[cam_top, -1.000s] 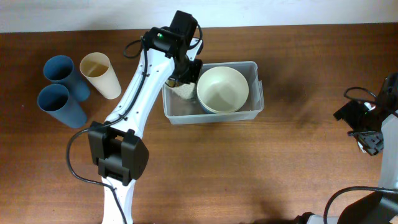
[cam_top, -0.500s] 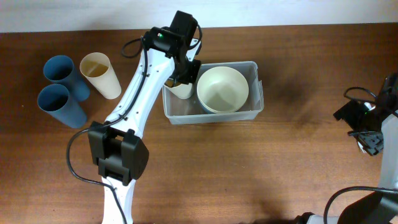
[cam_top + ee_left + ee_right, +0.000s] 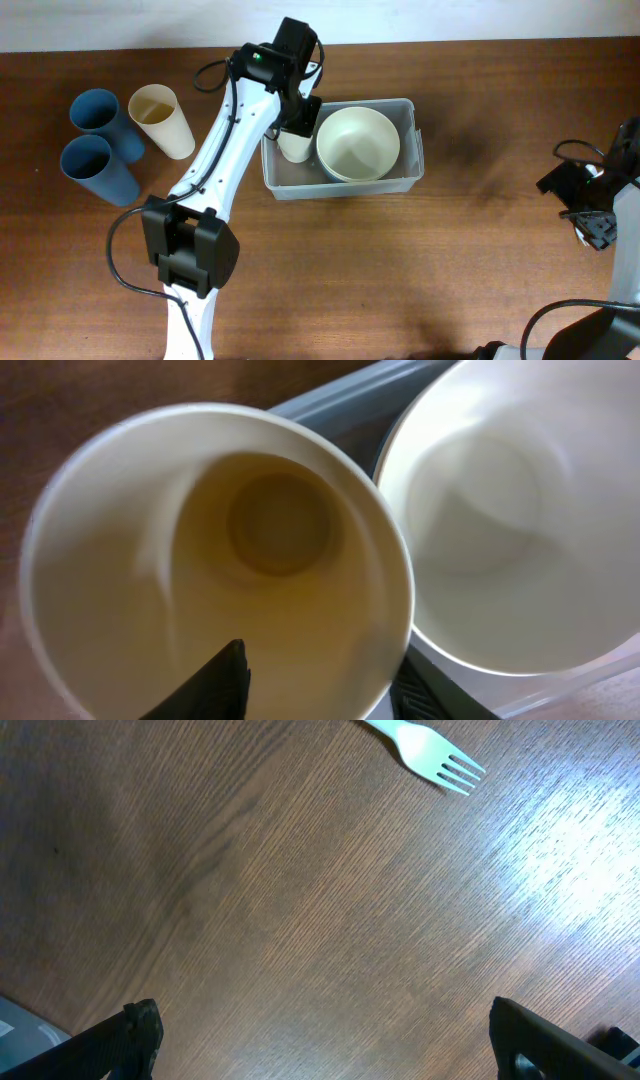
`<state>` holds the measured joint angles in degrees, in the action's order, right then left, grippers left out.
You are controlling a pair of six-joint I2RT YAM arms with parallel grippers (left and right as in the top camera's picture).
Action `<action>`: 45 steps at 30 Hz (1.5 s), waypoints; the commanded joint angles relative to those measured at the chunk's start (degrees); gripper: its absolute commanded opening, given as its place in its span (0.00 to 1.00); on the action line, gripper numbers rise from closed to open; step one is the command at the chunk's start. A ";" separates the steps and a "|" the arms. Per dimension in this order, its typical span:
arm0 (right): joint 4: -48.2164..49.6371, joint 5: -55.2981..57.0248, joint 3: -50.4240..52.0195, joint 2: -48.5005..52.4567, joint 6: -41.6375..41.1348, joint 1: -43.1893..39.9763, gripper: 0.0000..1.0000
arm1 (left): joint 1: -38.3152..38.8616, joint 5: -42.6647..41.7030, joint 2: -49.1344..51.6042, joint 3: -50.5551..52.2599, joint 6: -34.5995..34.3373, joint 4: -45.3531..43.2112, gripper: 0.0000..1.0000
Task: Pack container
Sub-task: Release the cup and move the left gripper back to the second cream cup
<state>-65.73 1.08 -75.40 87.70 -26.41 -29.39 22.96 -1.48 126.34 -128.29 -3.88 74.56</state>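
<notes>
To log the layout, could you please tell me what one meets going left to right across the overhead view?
Two blue cups → cream cup on the table → second cream cup, inside the container → cream bowl → right arm.

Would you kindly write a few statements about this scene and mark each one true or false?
1. A cream bowl sits inside the container. True.
2. Three blue cups stand on the table. False: only two blue cups stand there.
3. The right gripper holds the fork. False: its jaws are open and empty; the fork lies on the table.
4. A cream cup stands in the container beside the cream bowl. True.
</notes>
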 commanded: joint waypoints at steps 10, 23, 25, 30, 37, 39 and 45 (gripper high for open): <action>0.00 0.74 0.28 -0.17 -0.24 -0.31 0.99 | -0.72 4.00 0.37 -15.15 0.70 5.90 0.62; 0.00 0.74 0.28 -0.17 -0.24 -0.31 0.99 | -9.97 15.04 0.39 -19.71 -16.22 17.07 1.00; 0.00 0.76 0.28 -0.17 -0.24 -0.31 0.99 | -13.86 15.78 0.39 -19.71 -25.73 17.31 1.00; 0.00 0.74 0.28 -0.17 -0.24 -0.31 0.99 | -20.22 12.20 0.39 -19.71 -39.21 18.08 1.00; 0.02 0.74 0.28 -0.17 -0.24 -0.31 0.99 | -24.65 11.56 0.42 -19.71 -46.12 18.88 1.00; 0.00 0.74 0.28 -0.17 -0.24 -0.31 0.99 | -25.14 11.56 0.42 -19.71 -48.52 19.04 1.00; 0.00 0.74 0.28 -0.17 -0.26 -0.31 0.99 | -25.27 11.82 0.42 -19.71 -55.06 20.26 1.00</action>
<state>-65.73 1.08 -75.40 87.70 -26.41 -29.39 -2.07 10.50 126.34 -147.02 -52.21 93.95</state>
